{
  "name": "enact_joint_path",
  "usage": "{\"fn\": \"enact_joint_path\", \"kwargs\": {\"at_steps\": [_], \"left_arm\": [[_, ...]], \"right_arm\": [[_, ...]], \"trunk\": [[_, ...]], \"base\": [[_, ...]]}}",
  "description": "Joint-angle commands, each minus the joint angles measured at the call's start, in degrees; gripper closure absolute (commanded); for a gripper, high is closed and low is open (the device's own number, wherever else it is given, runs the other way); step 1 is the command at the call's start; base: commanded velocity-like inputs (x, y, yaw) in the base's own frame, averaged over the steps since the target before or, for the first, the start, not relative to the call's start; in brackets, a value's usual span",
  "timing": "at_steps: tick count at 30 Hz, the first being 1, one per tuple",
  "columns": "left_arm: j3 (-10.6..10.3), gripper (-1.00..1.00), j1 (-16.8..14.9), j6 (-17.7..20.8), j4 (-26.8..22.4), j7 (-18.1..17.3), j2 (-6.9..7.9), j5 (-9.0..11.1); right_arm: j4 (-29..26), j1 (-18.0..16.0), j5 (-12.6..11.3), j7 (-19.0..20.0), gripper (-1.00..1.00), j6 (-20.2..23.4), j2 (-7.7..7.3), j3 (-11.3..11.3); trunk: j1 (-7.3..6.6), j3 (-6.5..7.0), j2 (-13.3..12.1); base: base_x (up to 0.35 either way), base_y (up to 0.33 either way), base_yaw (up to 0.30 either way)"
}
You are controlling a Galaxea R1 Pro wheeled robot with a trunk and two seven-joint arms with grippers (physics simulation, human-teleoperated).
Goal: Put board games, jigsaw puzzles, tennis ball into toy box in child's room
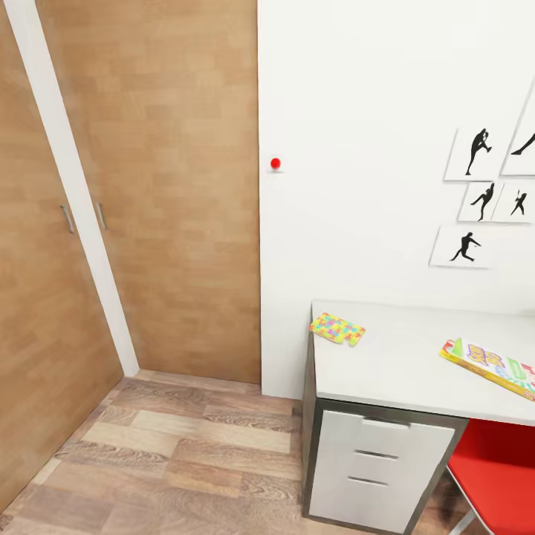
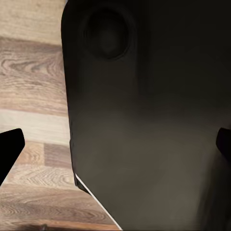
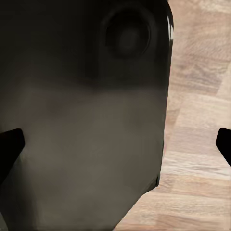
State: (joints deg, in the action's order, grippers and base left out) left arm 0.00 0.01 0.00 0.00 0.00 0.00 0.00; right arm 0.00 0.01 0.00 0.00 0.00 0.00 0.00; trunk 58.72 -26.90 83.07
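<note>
In the head view, one multicoloured jigsaw puzzle [image 1: 336, 328] lies flat at the far left corner of the light grey table [image 1: 401, 371]. A yellow-green-red board game [image 1: 490, 366] lies further right on the same top, cut by the picture's edge. The toy box and the tennis ball are out of view. In its wrist view my left gripper [image 2: 115, 147] is open, one dark fingertip [image 2: 9, 151] at each side, with a dark part of my body and plank floor beyond. My right gripper [image 3: 115, 144] is likewise open over a dark body part and floor.
White drawers [image 1: 379, 468] sit under the table's left end, and a red chair [image 1: 498, 464] stands at its right. Tall wooden wardrobe doors [image 1: 148, 186] fill the left. Black baseball-player pictures [image 1: 475, 200] hang on the white wall. Wood plank floor [image 1: 186, 453] stretches between wardrobe and table.
</note>
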Motion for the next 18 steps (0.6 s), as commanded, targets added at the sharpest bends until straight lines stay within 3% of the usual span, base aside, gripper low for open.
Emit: {"fn": "enact_joint_path", "kwargs": {"at_steps": [1,4,18], "left_arm": [[0.0,-1.00,0.0,0.0,0.0,0.0,0.00,0.0],[0.0,-1.00,1.0,-0.1,-0.5,-0.1,0.79,-0.1],[0.0,-1.00,1.2,-0.1,-0.5,-0.1,0.79,-0.1]], "right_arm": [[0.0,0.0,0.0,0.0,-1.00,0.0,0.00,0.0],[-0.6,-0.8,0.2,0.1,-1.00,-0.1,0.54,0.6],[-0.6,-0.8,0.2,0.1,-1.00,-0.1,0.54,0.6]], "trunk": [[0.00,-0.03,0.0],[0.00,-0.03,0.0],[0.00,-0.03,0.0]], "base": [[0.000,0.000,0.000],[0.000,0.000,0.000],[0.000,0.000,0.000]]}}
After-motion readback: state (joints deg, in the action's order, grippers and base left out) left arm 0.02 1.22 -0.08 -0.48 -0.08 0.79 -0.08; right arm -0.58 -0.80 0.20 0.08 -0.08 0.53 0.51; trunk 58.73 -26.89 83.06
